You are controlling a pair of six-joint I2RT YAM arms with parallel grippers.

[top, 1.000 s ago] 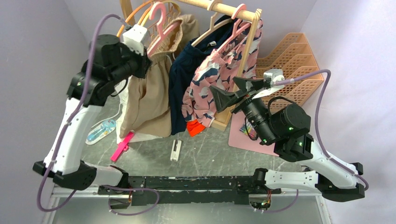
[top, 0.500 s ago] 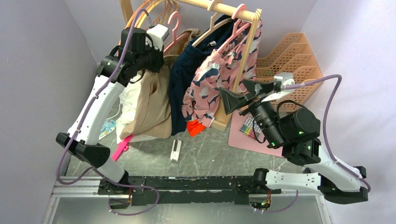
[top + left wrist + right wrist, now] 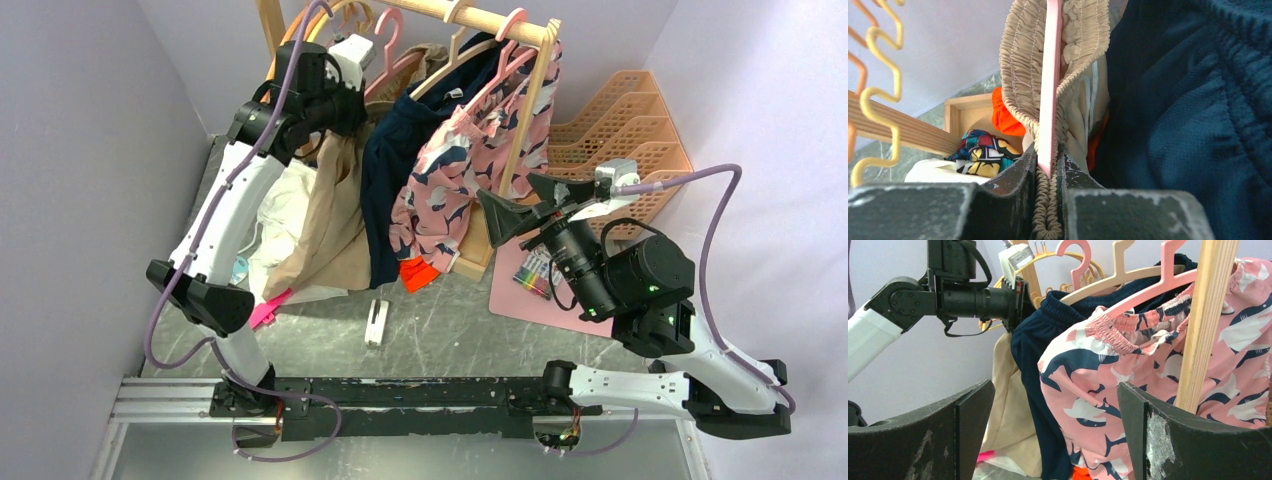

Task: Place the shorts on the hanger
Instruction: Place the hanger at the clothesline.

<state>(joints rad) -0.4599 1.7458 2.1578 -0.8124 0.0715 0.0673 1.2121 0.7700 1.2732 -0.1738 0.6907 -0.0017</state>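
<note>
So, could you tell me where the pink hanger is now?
In the left wrist view the hanger stands edge-on at centre, clamped with the shorts in the left gripper, the navy garment just to its right.

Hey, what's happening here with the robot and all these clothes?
The left gripper has its jaws shut on the pink hanger, pinching the waistband of the tan shorts with it. The shorts hang from that hanger, up by the wooden rail beside the navy garment. Whether the hook is over the rail is unclear. The right gripper hovers open and empty near the patterned garment.
</note>
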